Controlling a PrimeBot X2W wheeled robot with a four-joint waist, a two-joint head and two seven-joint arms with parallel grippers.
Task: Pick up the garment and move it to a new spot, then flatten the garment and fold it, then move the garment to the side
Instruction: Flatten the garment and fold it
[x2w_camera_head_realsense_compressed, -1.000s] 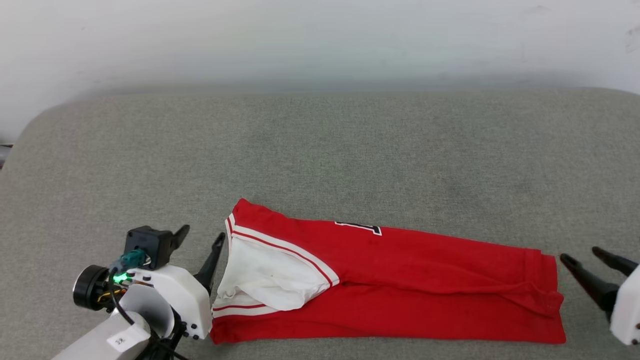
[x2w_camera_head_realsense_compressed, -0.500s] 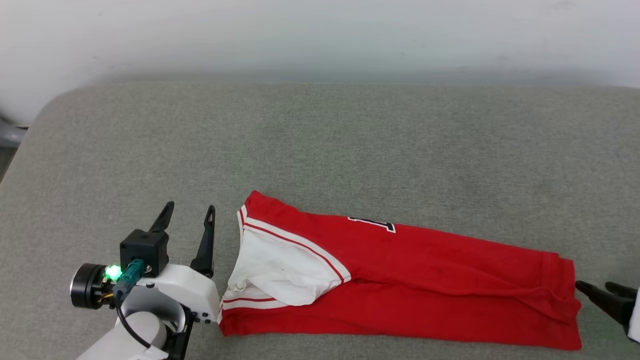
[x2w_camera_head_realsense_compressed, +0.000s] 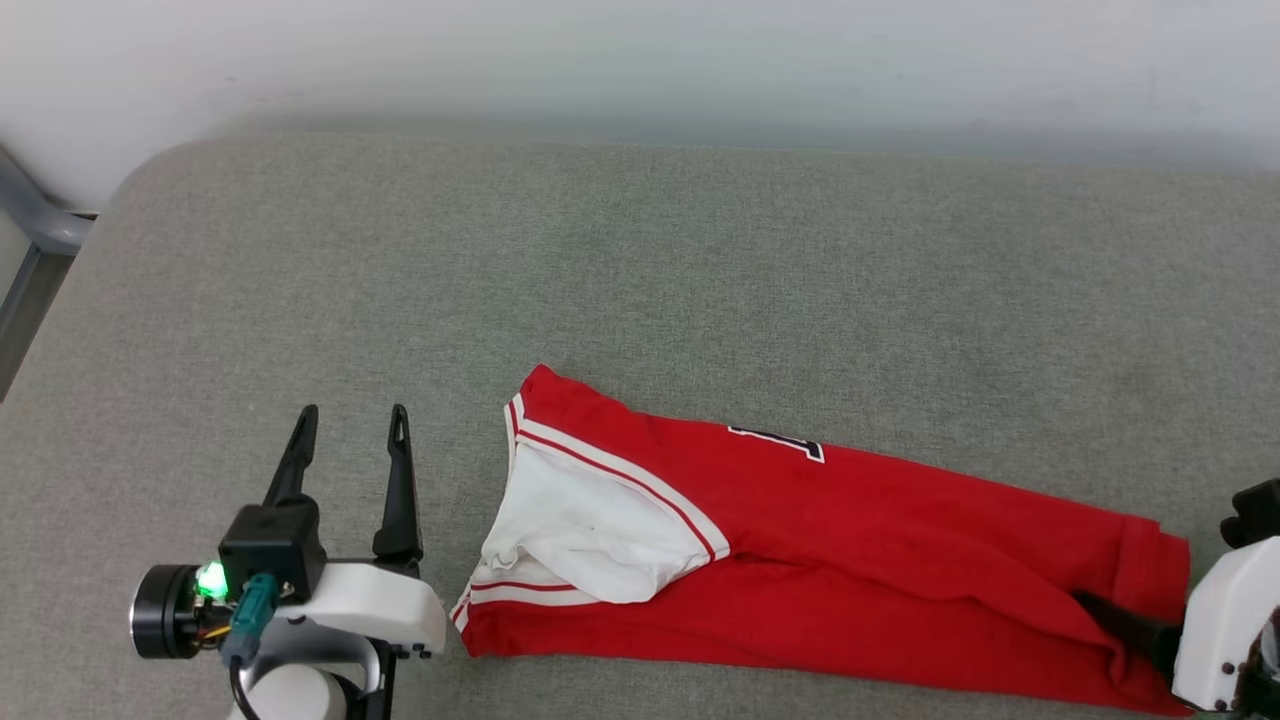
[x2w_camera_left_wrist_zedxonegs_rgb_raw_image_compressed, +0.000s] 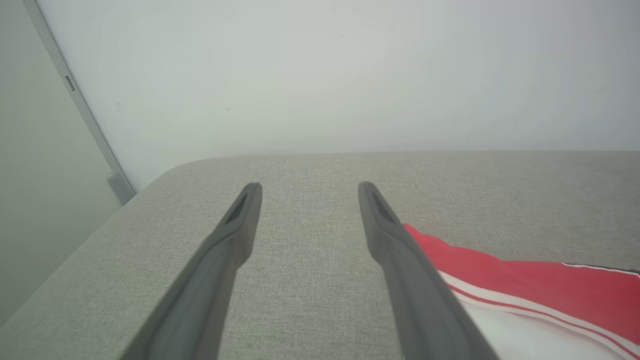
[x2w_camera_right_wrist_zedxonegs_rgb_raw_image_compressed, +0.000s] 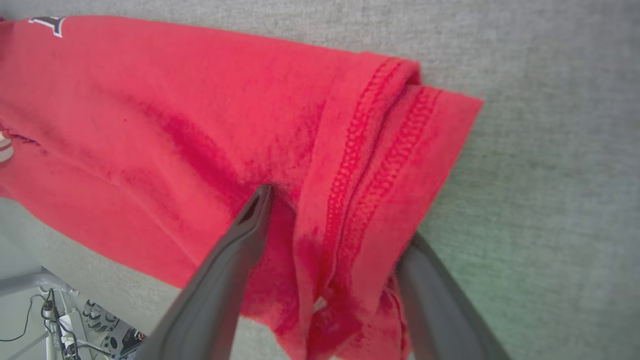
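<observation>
While its jaws stand spread, L gripper (x2w_camera_head_realsense_compressed: 352, 412) hovers over bench (x2w_camera_head_realsense_compressed: 700, 250) near white-sleeve end of garment (x2w_camera_head_realsense_compressed: 850, 560), not touching. Garment lies folded lengthwise along bench front edge. R gripper (x2w_camera_right_wrist_zedxonegs_rgb_raw_image_compressed: 340, 215), jaws also spread, straddles red hem end; one finger (x2w_camera_right_wrist_zedxonegs_rgb_raw_image_compressed: 235, 260) atop fabric.

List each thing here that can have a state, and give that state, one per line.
garment: folded lengthwise into a long strip, lying on the grey cushion.
left gripper: open, empty, beside the sleeve end.
right gripper: open, astride the hem end.
</observation>
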